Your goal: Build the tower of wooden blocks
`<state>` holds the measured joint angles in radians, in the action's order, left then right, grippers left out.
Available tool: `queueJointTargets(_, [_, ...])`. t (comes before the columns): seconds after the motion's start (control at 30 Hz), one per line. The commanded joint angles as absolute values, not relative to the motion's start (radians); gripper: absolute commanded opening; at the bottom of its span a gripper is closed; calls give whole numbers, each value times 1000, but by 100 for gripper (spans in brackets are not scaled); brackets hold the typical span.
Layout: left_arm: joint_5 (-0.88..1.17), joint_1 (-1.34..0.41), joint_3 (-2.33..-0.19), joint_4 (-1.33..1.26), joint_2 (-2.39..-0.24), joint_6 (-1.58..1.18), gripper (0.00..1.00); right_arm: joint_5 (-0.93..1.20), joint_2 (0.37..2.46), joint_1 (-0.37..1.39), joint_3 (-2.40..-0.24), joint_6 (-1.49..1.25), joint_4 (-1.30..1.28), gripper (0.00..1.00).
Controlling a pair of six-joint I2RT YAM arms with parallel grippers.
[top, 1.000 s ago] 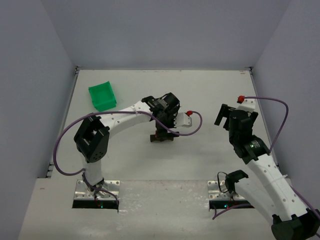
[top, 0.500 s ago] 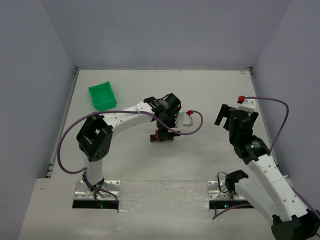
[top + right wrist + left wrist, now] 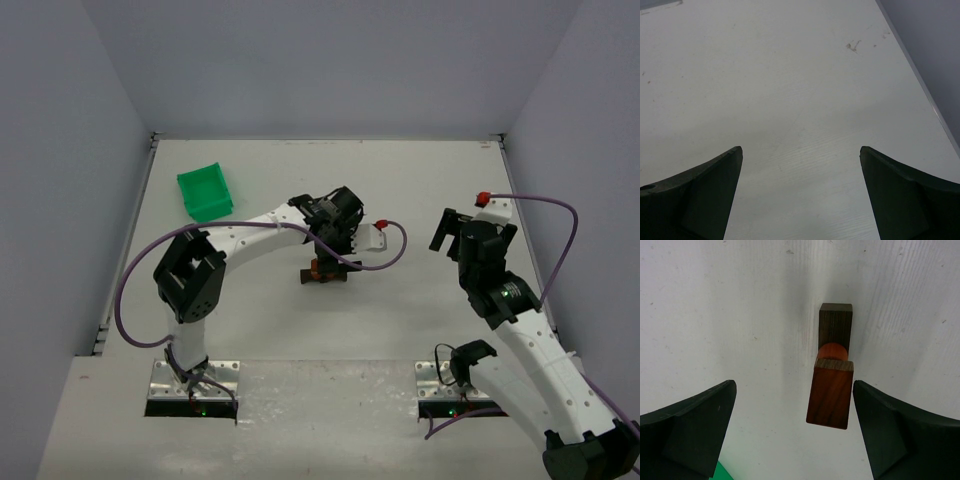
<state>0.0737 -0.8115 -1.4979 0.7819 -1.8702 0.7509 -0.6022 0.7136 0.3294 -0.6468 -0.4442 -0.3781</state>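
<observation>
While the left gripper (image 3: 794,387) hangs over it, jaws spread wide and holding nothing, the wood block tower (image 3: 831,370) sits mid-table between the fingers, nearer the right one, touching neither. Dark brown block (image 3: 835,325), orange rounded piece (image 3: 832,351), reddish-brown block (image 3: 830,395) nearest camera. Right gripper (image 3: 801,150) wide open, empty, well apart.

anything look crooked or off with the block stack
Slightly. In the left wrist view the reddish-brown block on top looks a little rotated, not squarely lined up with the dark brown block at the bottom; the orange rounded piece shows between them. Nothing looks spilled or damaged.
</observation>
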Motion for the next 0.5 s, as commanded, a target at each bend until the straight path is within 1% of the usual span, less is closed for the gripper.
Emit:
queueJointTargets(0.0, [104, -822, -1536, 780, -1856, 755, 100, -621, 697, 328, -646, -437, -359, 99])
queueJointTargets(0.2, [184, -822, -1558, 830, -1819, 771, 100, -614, 696, 328, -647, -436, -359, 99])
queueJointTargets(0.4, [254, -821, -1660, 887, -1786, 750, 100, -577, 703, 328, -656, -425, -360, 99])
queueJointTargets(0.47, [238, -821, -1701, 874, -1759, 712, 100, -553, 704, 328, -654, -434, -362, 99])
